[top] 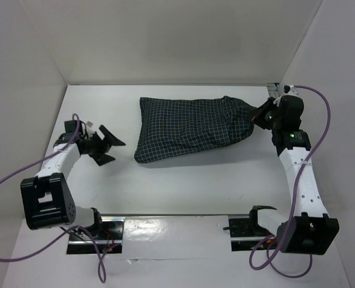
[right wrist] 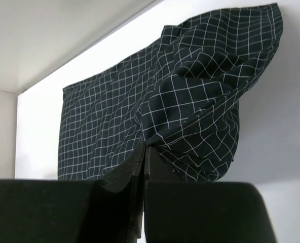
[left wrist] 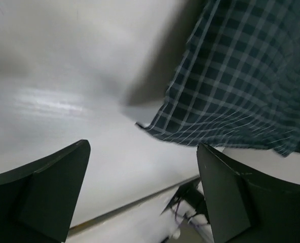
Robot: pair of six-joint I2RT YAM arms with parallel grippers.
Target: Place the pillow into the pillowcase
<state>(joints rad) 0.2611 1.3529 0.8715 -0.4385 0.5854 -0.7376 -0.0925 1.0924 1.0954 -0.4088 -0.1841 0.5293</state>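
Observation:
The dark checked pillowcase [top: 189,129] lies bulging across the middle of the white table, its right end gathered into a bunch. My right gripper [top: 256,117] is shut on that bunched end; in the right wrist view its jaws [right wrist: 144,148] are pressed together on a fold of the pillowcase [right wrist: 190,96]. The pillow is hidden; no cream fabric shows in any view. My left gripper [top: 118,151] stands open just left of the pillowcase's left end, apart from it. Between its spread fingers [left wrist: 142,147] is only bare table, with the pillowcase [left wrist: 241,76] beyond.
White walls [top: 177,42] close the table at the back and both sides. A metal mounting rail [top: 165,219] runs along the near edge between the arm bases. Purple cables [top: 9,177] loop beside each arm.

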